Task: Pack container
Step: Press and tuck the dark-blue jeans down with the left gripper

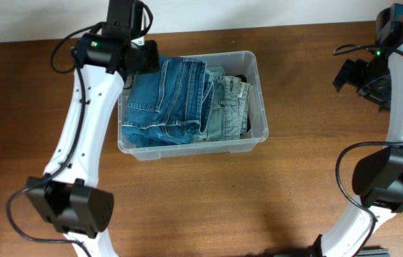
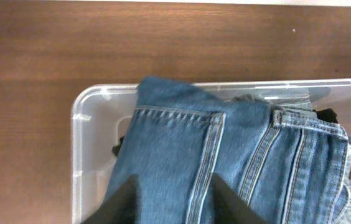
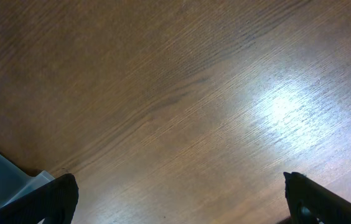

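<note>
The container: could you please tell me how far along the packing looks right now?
Done: dark blue jeans and a lighter denim piece lie folded inside the container. In hand: the left gripper, partly open and closing, moves just over the dark jeans; whether it touches them is unclear. The right gripper is open and empty over the table. Left: probably pressing the dark jeans down, then withdrawing the left arm.

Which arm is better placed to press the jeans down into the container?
Probably left. The left gripper is closing directly above the jeans in the container. The right gripper is open over the table, well away from the container.
</note>
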`<state>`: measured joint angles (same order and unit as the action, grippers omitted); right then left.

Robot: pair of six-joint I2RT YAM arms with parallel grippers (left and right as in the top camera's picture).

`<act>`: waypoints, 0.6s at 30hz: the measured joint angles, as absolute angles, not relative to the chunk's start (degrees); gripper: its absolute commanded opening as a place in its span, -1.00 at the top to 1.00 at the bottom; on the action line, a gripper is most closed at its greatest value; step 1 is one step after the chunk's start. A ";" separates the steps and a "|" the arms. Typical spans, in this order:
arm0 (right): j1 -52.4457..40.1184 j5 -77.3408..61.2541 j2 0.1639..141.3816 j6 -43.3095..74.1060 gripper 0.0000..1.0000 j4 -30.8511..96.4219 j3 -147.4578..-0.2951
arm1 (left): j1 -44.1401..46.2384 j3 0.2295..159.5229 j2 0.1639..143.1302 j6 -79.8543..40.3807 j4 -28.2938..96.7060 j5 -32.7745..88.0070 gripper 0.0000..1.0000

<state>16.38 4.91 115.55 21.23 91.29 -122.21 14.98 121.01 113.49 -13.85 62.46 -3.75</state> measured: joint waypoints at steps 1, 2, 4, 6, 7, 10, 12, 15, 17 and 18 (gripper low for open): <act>16.38 4.91 115.55 21.23 -0.97 91.29 -122.21 | 14.98 121.05 114.17 -13.06 61.78 -3.27 0.80; 16.38 4.91 115.55 21.21 -0.97 91.31 -122.21 | 14.98 121.08 114.96 -12.95 61.39 -2.98 0.85; 16.38 4.89 115.55 21.21 -0.97 91.29 -122.21 | 14.98 121.12 117.10 -12.23 61.19 -2.33 0.96; 16.38 4.89 115.55 21.23 -0.97 91.29 -122.21 | 14.98 121.12 119.48 -11.88 61.17 -1.91 0.99; 16.38 4.91 115.55 21.21 -0.97 91.29 -122.21 | 14.98 121.12 120.84 -11.75 61.17 -1.87 0.99; 16.38 4.91 115.55 21.26 -0.97 91.29 -122.21 | 14.98 121.12 125.12 -11.73 60.95 -1.58 0.99; 16.38 4.91 115.55 21.21 -0.97 91.29 -122.21 | 14.98 121.12 126.65 -11.70 60.97 -1.48 0.99; 16.38 4.91 115.55 21.21 -0.97 91.29 -122.21 | 14.98 121.30 128.40 -11.68 61.91 -1.30 0.99; 16.38 4.91 115.55 21.21 -0.97 91.29 -122.21 | 14.98 121.51 128.95 -11.62 63.66 -1.26 0.99; 16.38 4.91 115.55 21.23 -0.97 91.29 -122.21 | 14.98 121.51 129.16 -11.55 64.58 -1.26 0.99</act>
<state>16.38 4.91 115.55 21.23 91.29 -122.21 14.98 121.51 129.16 -11.55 64.58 -1.26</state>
